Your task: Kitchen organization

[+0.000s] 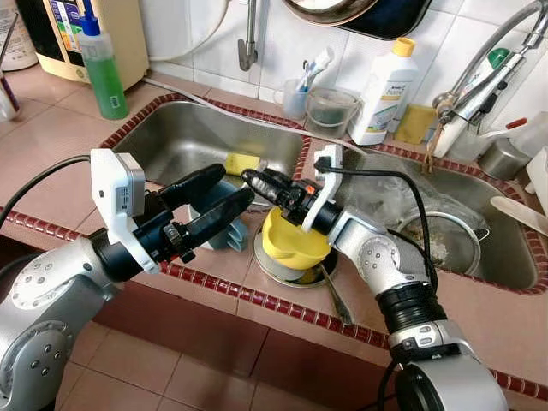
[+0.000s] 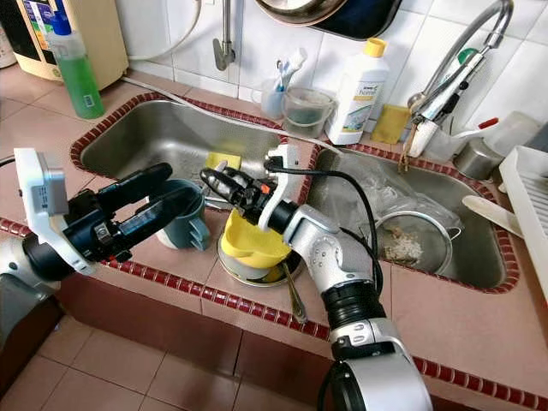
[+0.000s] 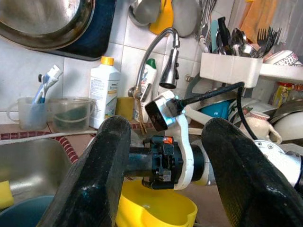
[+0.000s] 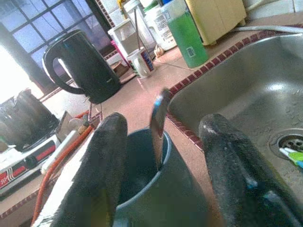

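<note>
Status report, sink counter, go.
Left gripper open, fingers above the blue cup. Right gripper open above the yellow cup, pointing at the blue one. Spoon beside the plate.

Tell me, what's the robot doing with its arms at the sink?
The robot is tidying dishes on the tiled ledge in front of the double sink. Its left gripper and right gripper are both open and reach toward each other, just above a blue cup with a utensil standing in it. Neither gripper holds anything. Beside the cup, a yellow cup sits tilted on a small plate, with a spoon lying by it.
</note>
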### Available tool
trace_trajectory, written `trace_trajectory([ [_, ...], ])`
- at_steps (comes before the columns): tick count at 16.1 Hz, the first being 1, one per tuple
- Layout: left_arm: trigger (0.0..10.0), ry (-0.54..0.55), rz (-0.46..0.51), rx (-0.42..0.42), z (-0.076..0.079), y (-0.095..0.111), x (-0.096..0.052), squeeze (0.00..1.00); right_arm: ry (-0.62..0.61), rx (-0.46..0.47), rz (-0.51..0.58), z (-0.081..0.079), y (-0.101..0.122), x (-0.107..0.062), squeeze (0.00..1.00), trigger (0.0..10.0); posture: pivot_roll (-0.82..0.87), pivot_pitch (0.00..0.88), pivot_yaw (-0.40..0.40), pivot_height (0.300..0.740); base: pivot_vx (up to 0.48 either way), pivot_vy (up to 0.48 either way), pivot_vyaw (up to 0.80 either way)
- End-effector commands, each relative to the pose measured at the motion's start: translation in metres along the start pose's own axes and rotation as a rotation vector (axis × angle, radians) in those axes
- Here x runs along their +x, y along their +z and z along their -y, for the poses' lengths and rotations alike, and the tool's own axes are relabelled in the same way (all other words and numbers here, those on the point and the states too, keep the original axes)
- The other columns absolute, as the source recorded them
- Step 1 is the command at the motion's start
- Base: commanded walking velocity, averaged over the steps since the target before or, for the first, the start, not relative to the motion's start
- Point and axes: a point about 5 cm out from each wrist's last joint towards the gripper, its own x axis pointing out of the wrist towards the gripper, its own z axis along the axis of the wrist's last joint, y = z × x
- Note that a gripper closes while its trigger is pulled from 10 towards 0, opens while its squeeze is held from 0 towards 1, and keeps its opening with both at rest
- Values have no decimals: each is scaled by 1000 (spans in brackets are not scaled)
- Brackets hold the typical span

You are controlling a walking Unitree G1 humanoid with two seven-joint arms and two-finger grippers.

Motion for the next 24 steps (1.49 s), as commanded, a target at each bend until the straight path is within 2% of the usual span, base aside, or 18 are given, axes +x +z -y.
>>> trace_trajectory([
  [1,10000,-21,8,21,4,5,2,0,-5,-14,21,2,8,-1,0,0,-3,87,-132,740,0,0,0],
  [5,10000,-17,12,15,4,4,3,0,11,4,5,6,4,-3,0,0,-4,93,-134,740,0,0,0],
  [11,10000,-6,21,14,4,5,3,0,86,9,-5,0,5,3,0,0,2,98,-142,740,0,0,0],
  [22,10000,12,29,12,6,5,1,0,120,18,9,-3,10,12,0,0,12,100,-151,740,0,0,0],
  [23,10000,12,29,13,6,5,1,0,131,14,11,-4,12,12,0,2941,10,98,-150,740,0,0,0],
  [24,10000,12,30,12,6,6,1,0,136,9,15,-5,15,13,0,10000,10,98,-150,740,0,0,0],
])
